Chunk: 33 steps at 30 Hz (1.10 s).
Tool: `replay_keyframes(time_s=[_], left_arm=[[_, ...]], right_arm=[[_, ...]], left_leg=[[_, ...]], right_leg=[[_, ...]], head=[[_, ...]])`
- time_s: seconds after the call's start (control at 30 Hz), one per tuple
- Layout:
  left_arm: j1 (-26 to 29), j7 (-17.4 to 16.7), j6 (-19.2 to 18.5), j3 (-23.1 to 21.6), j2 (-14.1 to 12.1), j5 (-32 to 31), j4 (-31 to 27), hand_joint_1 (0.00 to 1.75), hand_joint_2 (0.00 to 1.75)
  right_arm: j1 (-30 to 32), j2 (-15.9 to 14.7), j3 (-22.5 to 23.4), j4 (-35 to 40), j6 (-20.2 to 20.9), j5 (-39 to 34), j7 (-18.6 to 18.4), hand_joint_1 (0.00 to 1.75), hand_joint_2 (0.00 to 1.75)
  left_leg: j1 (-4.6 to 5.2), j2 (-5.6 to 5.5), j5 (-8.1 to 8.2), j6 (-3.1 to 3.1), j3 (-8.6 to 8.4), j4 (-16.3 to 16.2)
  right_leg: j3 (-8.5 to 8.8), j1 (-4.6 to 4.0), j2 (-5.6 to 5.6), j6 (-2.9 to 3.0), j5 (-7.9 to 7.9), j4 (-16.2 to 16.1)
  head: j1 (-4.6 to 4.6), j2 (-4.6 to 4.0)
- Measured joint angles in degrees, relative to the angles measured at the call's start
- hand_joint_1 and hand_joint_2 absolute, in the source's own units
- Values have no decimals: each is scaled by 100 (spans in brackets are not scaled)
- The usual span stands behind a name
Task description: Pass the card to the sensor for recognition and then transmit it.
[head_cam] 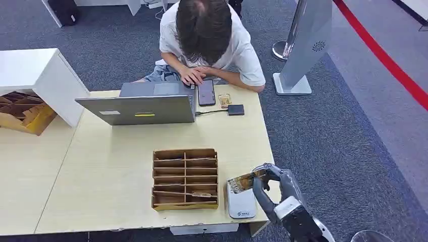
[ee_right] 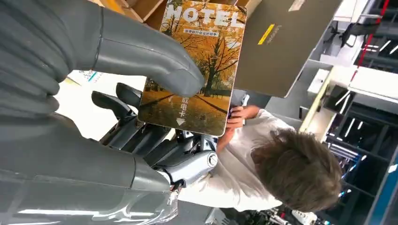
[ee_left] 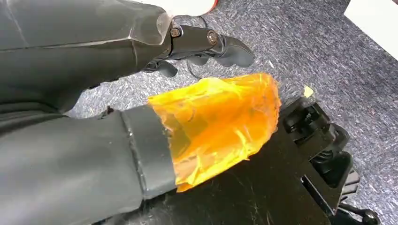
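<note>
— Where is the card (head_cam: 246,181)?
— Pinched in the right hand (head_cam: 275,189), over the white sensor (head_cam: 241,203) at the table's (head_cam: 101,166) front right corner.
— The left hand (ee_left: 206,44)?
— Empty, fingers open.

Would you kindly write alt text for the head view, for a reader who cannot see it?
The robot's right hand holds a hotel card over a white sensor at the near edge of a wooden table. Beside the sensor sits a brown divided card box; across the table a person leans over a phone next to an open laptop.
</note>
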<state>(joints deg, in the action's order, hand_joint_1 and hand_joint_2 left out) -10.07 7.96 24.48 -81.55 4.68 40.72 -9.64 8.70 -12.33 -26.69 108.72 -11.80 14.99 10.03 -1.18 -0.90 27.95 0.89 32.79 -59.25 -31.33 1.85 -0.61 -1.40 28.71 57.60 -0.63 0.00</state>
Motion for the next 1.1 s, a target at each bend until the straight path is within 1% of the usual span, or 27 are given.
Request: replay_keyframes(time_s=[0.2, 0.4, 0.53, 0.67, 0.77, 1.1], left_arm=[[2, 0, 0, 7, 0, 4, 0, 0, 0], [2, 0, 0, 11, 0, 4, 0, 0, 0], [2, 0, 7, 20, 0, 7, 0, 0, 0], [18, 0, 24, 28, 0, 7, 0, 0, 0], [33, 0, 57, 35, 0, 7, 0, 0, 0], [61, -18, 74, 50, 0, -28, 0, 0, 0]], right_arm=[[72, -98, 33, 92, 11, -2, 2, 175, 175], [82, -131, 37, 105, 11, -2, 2, 175, 175], [110, -201, 42, 105, 160, -232, -50, 175, 175], [210, -345, 48, 94, 293, -480, -210, 175, 175], [273, -459, 44, 24, 315, -588, -381, 175, 175], [369, -688, -164, -367, 33, -717, -813, 175, 175]], left_leg=[[0, 0, 0, 0, -1, 0], [0, 0, 0, 0, 0, 0], [0, 0, 0, 0, 0, 0], [0, 0, 0, 0, 1, 0], [0, 0, 0, -1, 1, 0], [0, 0, 0, -1, 1, 0]], right_leg=[[1, 0, 0, 0, 0, 0], [1, 0, -1, 0, 0, 0], [0, 0, 0, 0, 0, 0], [0, 0, 0, 0, 0, -1], [1, 0, 0, 0, 0, -1], [0, 0, 0, 0, 0, -1]], head=[[0, 0], [2, 0], [0, 0], [2, 0], [2, 0], [2, 0]])
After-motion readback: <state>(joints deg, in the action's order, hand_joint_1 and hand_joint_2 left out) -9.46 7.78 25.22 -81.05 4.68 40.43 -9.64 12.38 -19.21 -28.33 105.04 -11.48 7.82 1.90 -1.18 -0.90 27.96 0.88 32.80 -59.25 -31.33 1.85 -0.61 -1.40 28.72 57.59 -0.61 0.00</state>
